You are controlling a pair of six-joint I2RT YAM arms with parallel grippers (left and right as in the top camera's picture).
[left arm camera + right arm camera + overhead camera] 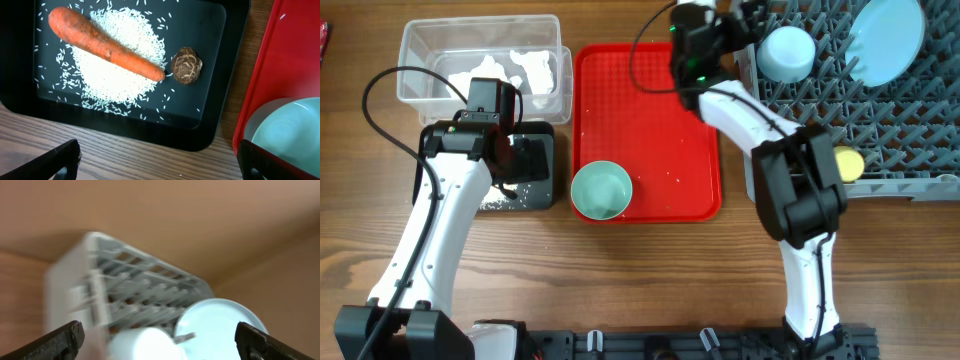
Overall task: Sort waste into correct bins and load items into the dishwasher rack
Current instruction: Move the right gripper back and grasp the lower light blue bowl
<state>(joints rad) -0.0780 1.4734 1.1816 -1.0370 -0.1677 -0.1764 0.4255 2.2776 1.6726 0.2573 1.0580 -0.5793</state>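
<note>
— What's where?
— The dishwasher rack point(900, 120) holds the plate point(888, 40), blue bowl point(788, 52) and yellow cup point(847, 162). My right gripper point(160, 342) hangs wide and empty at its corner. The red tray point(650, 100) carries the green bowl point(601, 190), probably next.
— And left?
— My left gripper point(160, 162) is wide and empty over the black tray point(220, 90), where carrot point(105, 45) and rice point(115, 75) lie binned as food waste

Overhead, the left arm point(440, 210) covers most of the black tray point(546, 190) — only a near strip flecked with rice grains point(498, 204) shows, the carrot point(105, 45) and brown lump point(186, 65) hidden. The right arm point(800, 190) hides only the left edge of the yellow cup point(851, 162), and the plate point(888, 40) is cut by the far edge. The right wrist view is smeared — rack point(130, 295), light-blue bowl point(145, 345) and plate blur, the last two running off the near edge. The left wrist view clips the pale green bowl point(290, 135) and red tray point(280, 55) at the right.
</note>
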